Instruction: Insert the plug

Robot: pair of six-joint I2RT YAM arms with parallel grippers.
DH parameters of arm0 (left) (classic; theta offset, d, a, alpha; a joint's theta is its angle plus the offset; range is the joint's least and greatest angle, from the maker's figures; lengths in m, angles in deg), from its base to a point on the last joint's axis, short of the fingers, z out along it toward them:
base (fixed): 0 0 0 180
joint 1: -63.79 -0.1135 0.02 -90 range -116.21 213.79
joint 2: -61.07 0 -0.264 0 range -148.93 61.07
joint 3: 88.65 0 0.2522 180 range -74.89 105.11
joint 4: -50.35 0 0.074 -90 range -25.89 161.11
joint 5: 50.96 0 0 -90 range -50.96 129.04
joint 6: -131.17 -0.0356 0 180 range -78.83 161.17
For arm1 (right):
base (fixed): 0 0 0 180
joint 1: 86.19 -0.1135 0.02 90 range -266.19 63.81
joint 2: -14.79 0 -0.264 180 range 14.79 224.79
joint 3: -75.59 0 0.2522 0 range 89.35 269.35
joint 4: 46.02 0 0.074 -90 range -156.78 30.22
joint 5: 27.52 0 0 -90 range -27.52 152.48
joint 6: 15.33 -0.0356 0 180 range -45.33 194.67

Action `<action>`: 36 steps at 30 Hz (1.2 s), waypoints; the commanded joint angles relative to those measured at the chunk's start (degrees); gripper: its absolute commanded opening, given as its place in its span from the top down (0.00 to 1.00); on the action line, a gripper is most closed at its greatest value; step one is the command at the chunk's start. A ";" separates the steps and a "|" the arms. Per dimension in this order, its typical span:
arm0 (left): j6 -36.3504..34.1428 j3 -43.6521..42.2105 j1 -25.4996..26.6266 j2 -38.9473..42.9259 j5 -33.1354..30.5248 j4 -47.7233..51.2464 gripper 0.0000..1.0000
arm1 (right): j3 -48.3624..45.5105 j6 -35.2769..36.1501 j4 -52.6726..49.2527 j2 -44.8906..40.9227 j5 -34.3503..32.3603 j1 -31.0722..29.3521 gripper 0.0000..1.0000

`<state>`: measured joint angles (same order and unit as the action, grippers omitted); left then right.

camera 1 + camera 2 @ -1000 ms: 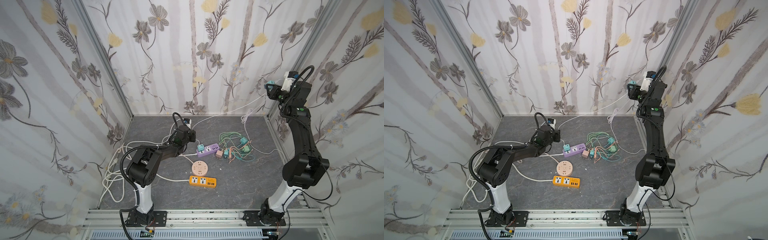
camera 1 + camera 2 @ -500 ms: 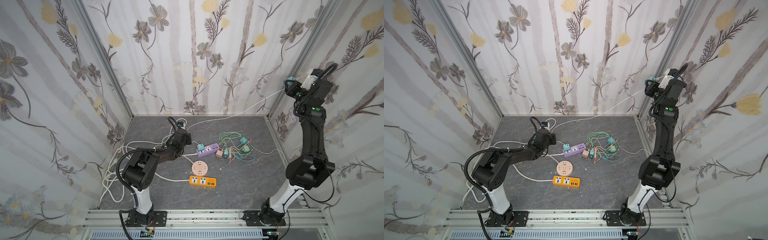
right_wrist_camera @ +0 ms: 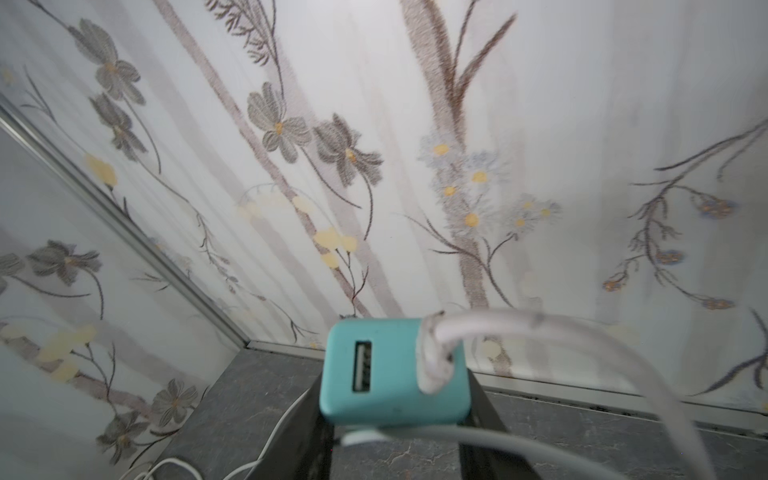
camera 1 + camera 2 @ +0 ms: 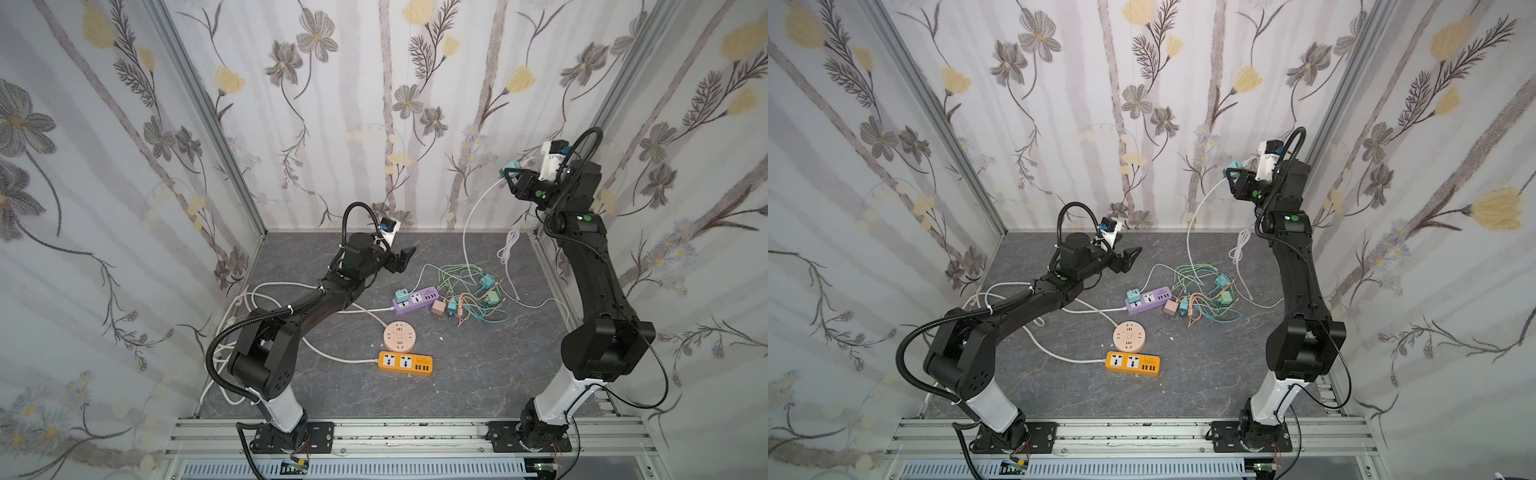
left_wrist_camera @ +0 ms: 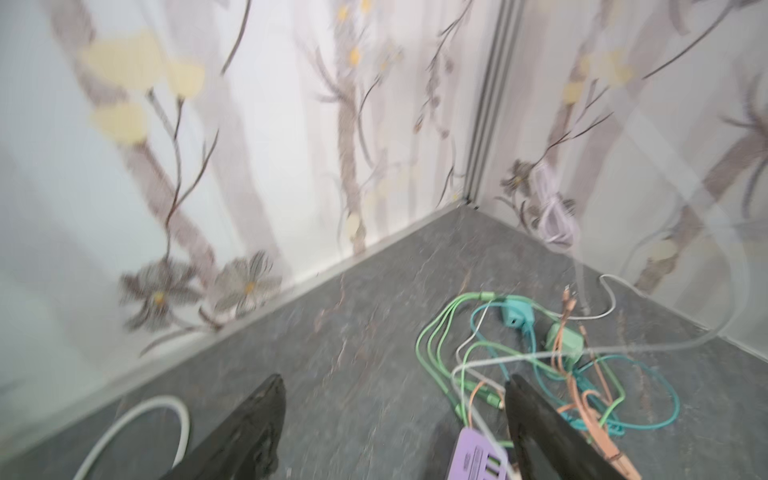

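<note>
Prongs hidden: teal charger plug (image 3: 395, 374) sits clamped in the right gripper (image 4: 515, 180), high near the back-right corner. The left gripper (image 5: 392, 390), blurred, has jaws apart and empty. Grey marbled table (image 4: 478, 374); floral-papered walls (image 4: 374, 104).

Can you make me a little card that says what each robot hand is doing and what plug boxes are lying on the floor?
Left gripper: open, empty, raised above the floor behind the purple power strip
Right gripper: raised high, shut on the teal charger
White cable: plugged into the teal charger, trailing down to the floor
Purple power strip: one teal adapter plugged in
Other sockets: round pink socket, orange power strip
Loose cables: tangled pile beside the purple power strip
</note>
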<state>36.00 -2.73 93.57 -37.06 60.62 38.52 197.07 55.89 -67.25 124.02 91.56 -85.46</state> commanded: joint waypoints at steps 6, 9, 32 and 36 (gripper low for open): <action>1.42 19.31 4.50 -10.15 11.89 5.26 0.18 | -1.64 4.02 4.00 -1.21 -0.43 -9.33 0.65; 1.47 25.63 4.93 -14.58 0.88 11.14 0.19 | -1.55 3.85 4.57 -1.29 -0.08 -10.38 0.65; 6.51 32.95 4.98 -26.75 -5.52 12.42 0.88 | -5.27 3.13 7.57 -6.17 1.38 -10.49 0.64; 7.24 25.49 2.65 -21.85 -19.23 4.96 1.00 | -7.96 3.30 8.34 -7.89 -0.24 -8.67 0.64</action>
<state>42.69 25.68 97.81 -61.76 51.99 49.85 190.21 58.71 -63.40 117.25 92.70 -95.14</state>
